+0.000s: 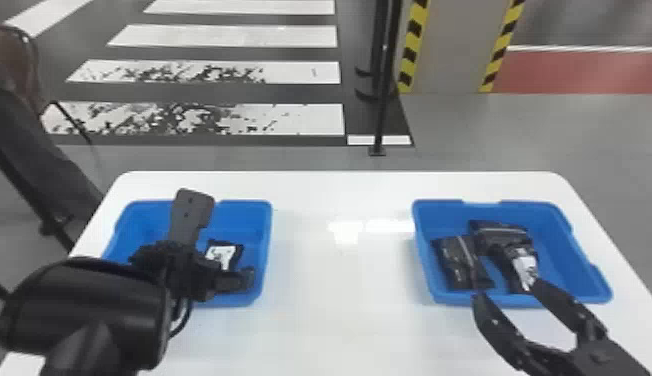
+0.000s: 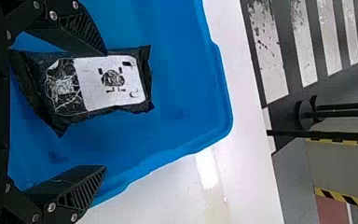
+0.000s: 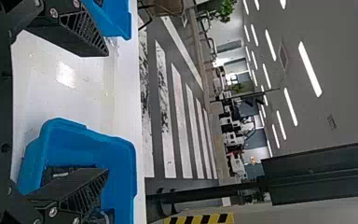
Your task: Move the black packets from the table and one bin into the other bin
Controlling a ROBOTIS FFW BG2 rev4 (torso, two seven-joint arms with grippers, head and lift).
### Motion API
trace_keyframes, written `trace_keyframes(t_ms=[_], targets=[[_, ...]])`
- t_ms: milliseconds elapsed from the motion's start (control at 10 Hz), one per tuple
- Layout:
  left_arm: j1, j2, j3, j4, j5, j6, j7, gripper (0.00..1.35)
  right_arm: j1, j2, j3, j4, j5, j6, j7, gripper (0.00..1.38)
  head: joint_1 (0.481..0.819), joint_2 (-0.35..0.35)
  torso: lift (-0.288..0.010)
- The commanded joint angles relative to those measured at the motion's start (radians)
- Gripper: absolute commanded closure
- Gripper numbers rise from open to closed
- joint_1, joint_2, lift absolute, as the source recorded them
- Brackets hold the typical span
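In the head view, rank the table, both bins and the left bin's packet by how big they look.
Table
Left bin, right bin: too alike to rank, the left partly hidden
Packet

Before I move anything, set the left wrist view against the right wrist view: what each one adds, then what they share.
Left wrist view: the white label of a black packet lying in the left bin, and red flooring.

Right wrist view: the right bin with dark packets partly behind a finger, ceiling lights and a green plant.

Both: part of the left bin, the white table, white floor stripes and yellow-black edging.
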Motion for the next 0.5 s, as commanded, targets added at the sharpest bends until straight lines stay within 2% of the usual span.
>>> trace_keyframes(t_ms=[0, 100, 400], targets=[[-0.019, 0.001, -0.016, 0.003, -0.011, 0.063, 0.01, 0.18, 0.0, 0.0, 0.0, 0.001, -0.002, -0.002, 0.002, 0.14, 0.695, 0.003, -0.11], [-0.029, -0.001, -0.028, 0.003, -0.011, 0.117, 0.027, 0.18, 0.0, 0.0, 0.0, 0.001, -0.002, -0.005, 0.002, 0.14, 0.695, 0.004, -0.11], [-0.036, -0.001, -0.026, 0.003, -0.009, 0.124, 0.04, 0.18, 0.0, 0.0, 0.0, 0.006, -0.006, -0.007, 0.005, 0.14, 0.695, 0.012, -0.11]])
